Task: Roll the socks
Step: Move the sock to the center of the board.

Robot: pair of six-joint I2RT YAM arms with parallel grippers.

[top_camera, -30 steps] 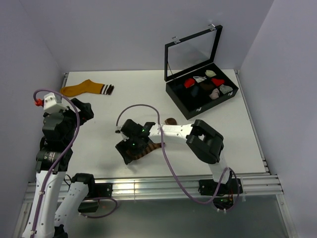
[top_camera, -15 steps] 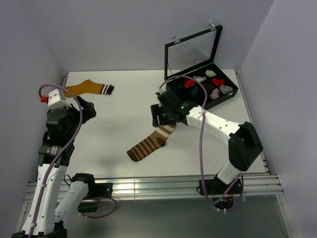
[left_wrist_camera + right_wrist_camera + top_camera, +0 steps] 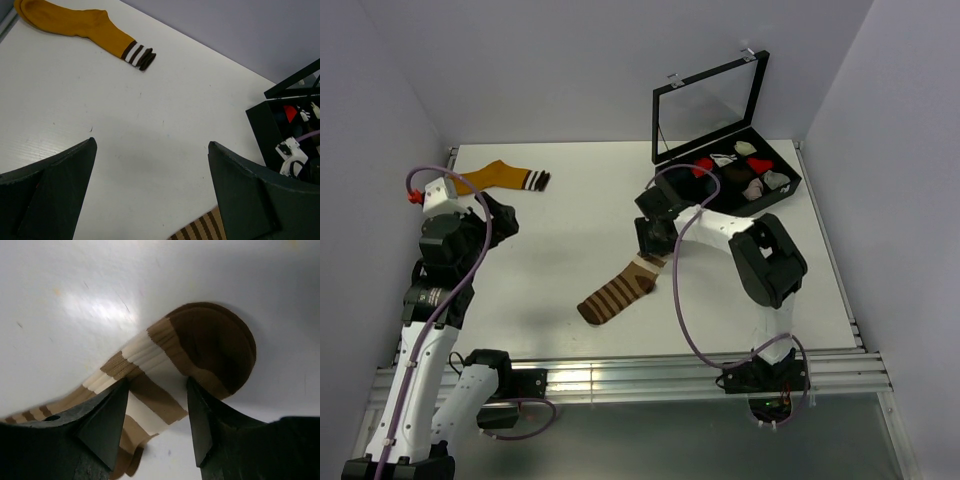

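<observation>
The brown sock with cream stripes [image 3: 618,291] lies flat and slanted in the middle of the table, its dark end pointing toward the box. My right gripper [image 3: 656,247] stands over that upper end. In the right wrist view its fingers [image 3: 157,385] straddle the striped band of the brown sock [image 3: 212,342]; the fabric lies between them, and the jaws are only part open. The mustard-orange sock [image 3: 492,178] lies flat at the far left, also seen from the left wrist [image 3: 75,25]. My left gripper [image 3: 496,221] hovers wide open and empty [image 3: 151,145].
A black compartment box [image 3: 718,218] with its glass lid raised stands at the far right, holding small red, white and pink sock bundles. The left wrist view shows the box's corner [image 3: 264,135] and the brown sock's striped edge [image 3: 200,231].
My right arm swung from the near end of the brown sock to its far end beside the box, and its jaws narrowed. The sock now lies stretched out. The left arm shifted slightly.
</observation>
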